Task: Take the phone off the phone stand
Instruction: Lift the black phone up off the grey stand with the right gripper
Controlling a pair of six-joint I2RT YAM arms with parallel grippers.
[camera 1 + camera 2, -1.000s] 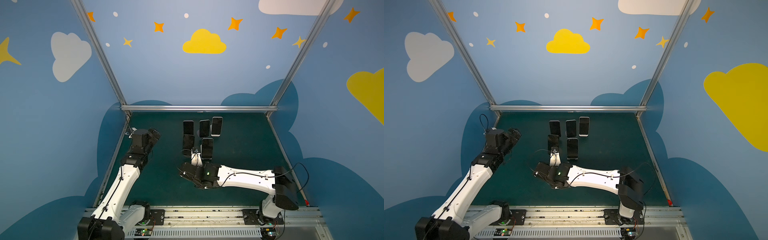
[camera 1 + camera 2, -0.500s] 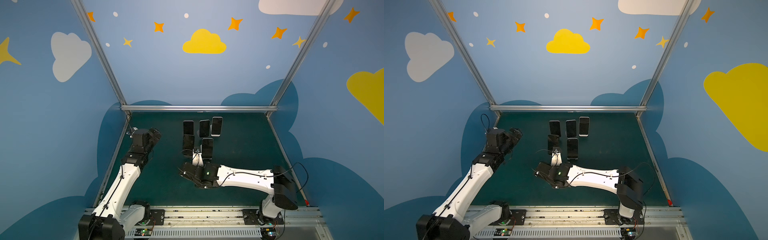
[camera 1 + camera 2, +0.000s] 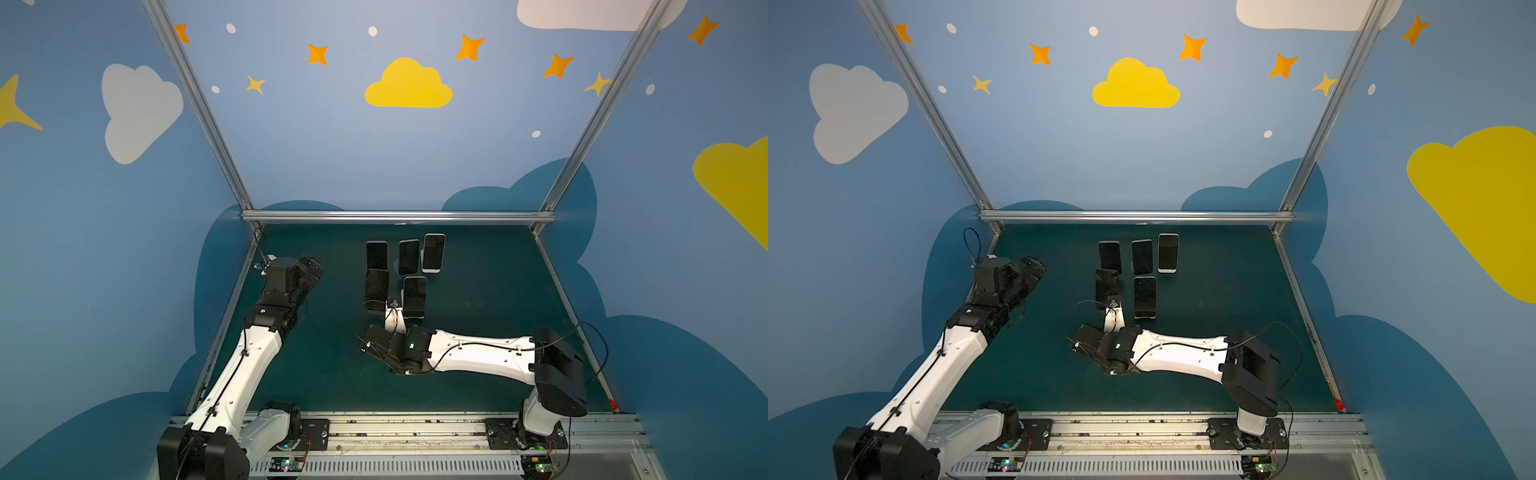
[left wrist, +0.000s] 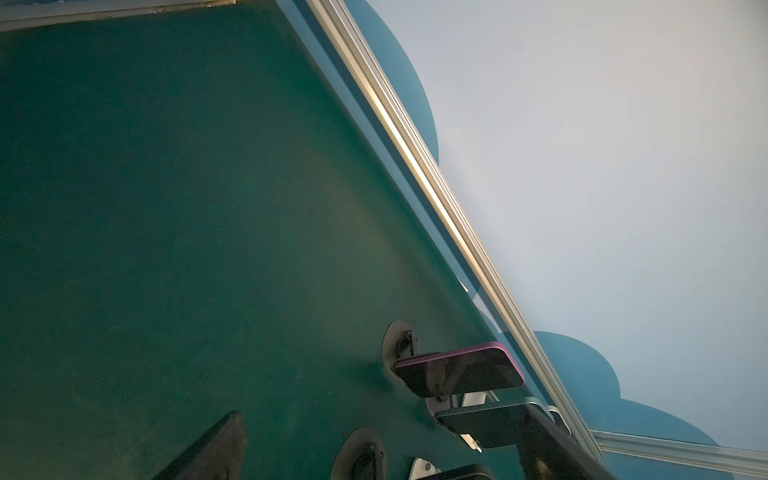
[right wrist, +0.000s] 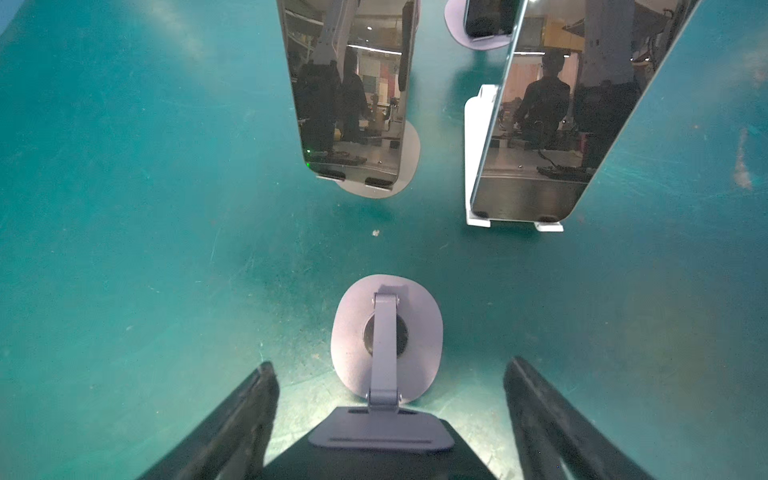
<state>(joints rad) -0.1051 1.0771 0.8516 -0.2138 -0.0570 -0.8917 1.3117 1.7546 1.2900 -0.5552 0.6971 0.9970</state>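
A dark phone (image 3: 377, 289) leans on a grey-purple phone stand (image 5: 386, 332) at the front left of the cluster, seen in both top views (image 3: 1106, 286). My right gripper (image 3: 389, 305) reaches another phone, nearer and hidden under my right arm in the top views. In the right wrist view the phone's black back (image 5: 374, 465) and the stand's holder plate (image 5: 380, 432) lie between my right gripper's (image 5: 390, 363) fingers. The jaws stand apart on either side, and green mat shows between each fingertip and the phone. My left gripper (image 3: 313, 266) hovers open and empty at the left.
Three more phones stand on stands in a back row (image 3: 376, 255), (image 3: 409, 256), (image 3: 433, 252). Another phone (image 3: 414, 296) on a white stand (image 5: 478, 166) is just right of the front left phone. A metal rail (image 3: 399, 216) bounds the green mat (image 3: 478, 299) at the back.
The right gripper's fingers have drawn closer together around the phone. The left arm has shifted slightly and stays open.
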